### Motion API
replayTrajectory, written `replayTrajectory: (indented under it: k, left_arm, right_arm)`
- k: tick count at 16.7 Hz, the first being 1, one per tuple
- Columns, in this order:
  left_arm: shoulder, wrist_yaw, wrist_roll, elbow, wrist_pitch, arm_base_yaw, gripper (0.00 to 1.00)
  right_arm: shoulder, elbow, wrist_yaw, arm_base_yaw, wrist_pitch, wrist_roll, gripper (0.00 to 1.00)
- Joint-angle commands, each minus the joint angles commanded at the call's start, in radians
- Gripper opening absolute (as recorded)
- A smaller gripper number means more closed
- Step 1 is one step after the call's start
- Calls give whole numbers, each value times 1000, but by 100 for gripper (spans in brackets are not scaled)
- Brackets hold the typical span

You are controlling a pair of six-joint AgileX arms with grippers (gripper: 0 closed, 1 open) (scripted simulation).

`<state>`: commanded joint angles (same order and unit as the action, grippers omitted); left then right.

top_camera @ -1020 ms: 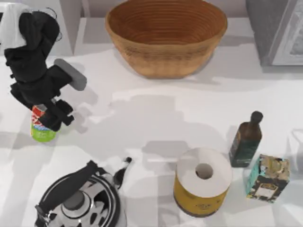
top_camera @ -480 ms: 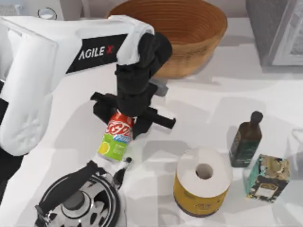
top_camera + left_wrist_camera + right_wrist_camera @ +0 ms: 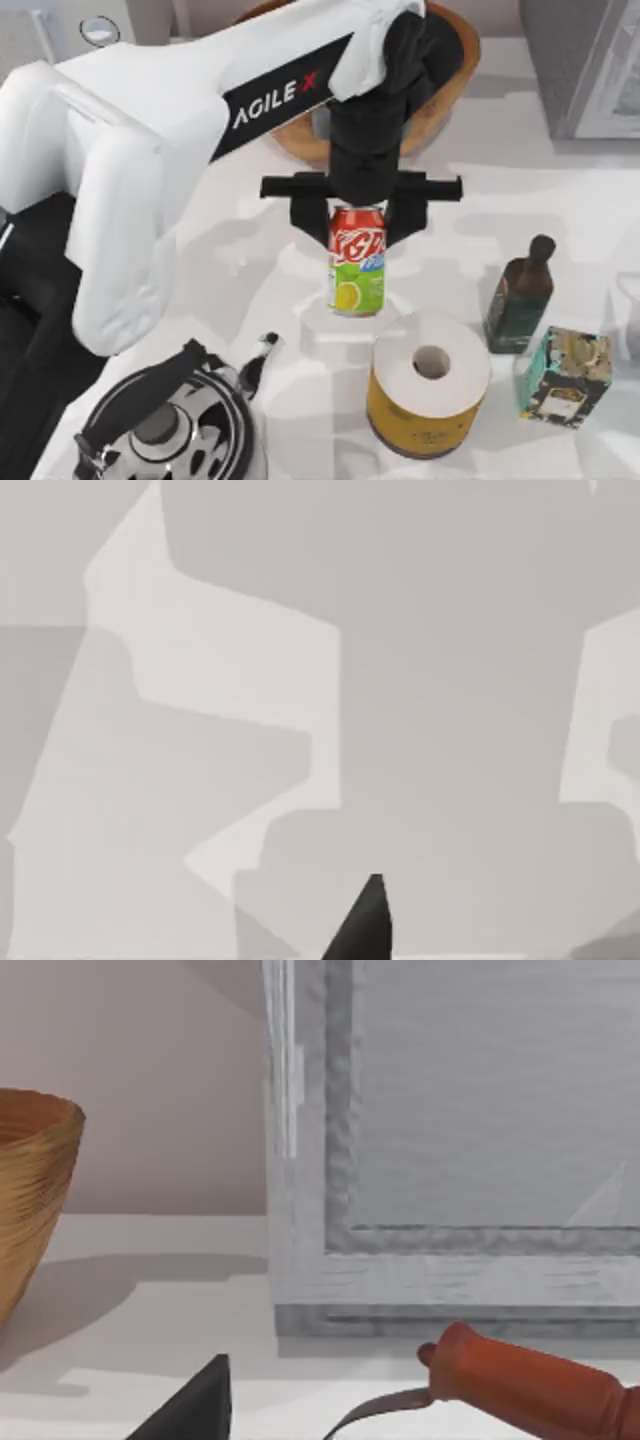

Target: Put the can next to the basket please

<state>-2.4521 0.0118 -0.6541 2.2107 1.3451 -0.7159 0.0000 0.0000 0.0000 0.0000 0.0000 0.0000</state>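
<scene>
1. My left tool (image 3: pixel 358 212) is clamped on the small soda can (image 3: pixel 357 260), red above with white script, lime-green below with a lemon picture; the can hangs upright over the white table (image 3: pixel 250 240).
2. In the top view the can is near of the large round tan woven wicker basket (image 3: pixel 445 85), which my left arm partly covers, and just far of the wide yellow cylinder with a white top (image 3: pixel 428 385).
3. The left wrist view adds only bare shadowed table and one dark fingertip (image 3: pixel 362 925).
4. The right wrist view shows the basket's wall (image 3: pixel 30 1190), a grey framed panel (image 3: pixel 450 1160) and an orange-red handle (image 3: pixel 530 1385); whether my right tool's fingers are apart, I cannot tell.
</scene>
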Motion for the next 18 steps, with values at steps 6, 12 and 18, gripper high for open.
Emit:
replayTrajectory:
  k: [6, 12, 18]
  left_arm:
    - [0, -7, -24, 45, 29, 6, 0]
    - [2, -5, -24, 14, 8, 4, 0]
    - [2, -7, -23, 11, -4, 6, 8]
  right_arm:
    - [0, 0, 0, 0, 0, 0, 100]
    - [0, 0, 0, 0, 0, 0, 100]
    - [0, 0, 0, 0, 0, 0, 100]
